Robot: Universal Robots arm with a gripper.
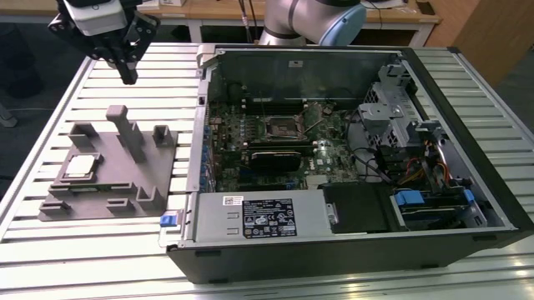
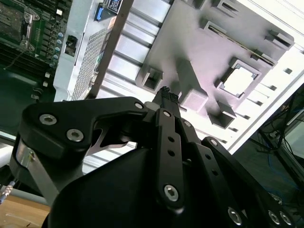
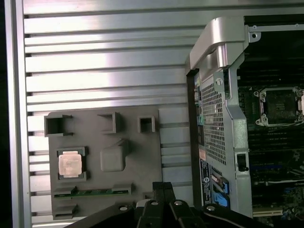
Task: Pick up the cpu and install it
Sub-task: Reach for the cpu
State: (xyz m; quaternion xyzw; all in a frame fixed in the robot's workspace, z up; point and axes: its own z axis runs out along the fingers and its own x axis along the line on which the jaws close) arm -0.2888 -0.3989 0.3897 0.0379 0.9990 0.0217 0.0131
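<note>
The cpu [image 1: 81, 165], a small pale square chip, lies in a recess on the grey fixture [image 1: 125, 187] at the exterior view's left. In both wrist views the cpu [image 2: 240, 80] [image 3: 70, 165] rests untouched in its pocket. My gripper [image 1: 127, 76] hangs high above the table behind the fixture, well clear of the chip. Its fingers meet in a narrow tip [image 2: 168, 96] [image 3: 164, 186], shut on nothing. The black-framed socket [image 1: 284, 127] [image 3: 280, 105] sits bare on the motherboard inside the case.
The open computer case [image 1: 467, 206] stands on the slatted metal table [image 1: 50, 269] to the fixture's right. A black heatsink block [image 1: 276, 159] lies below the socket. A drive cage and cables [image 1: 401, 137] crowd the case's right side. Upright posts [image 1: 125, 128] rise from the fixture.
</note>
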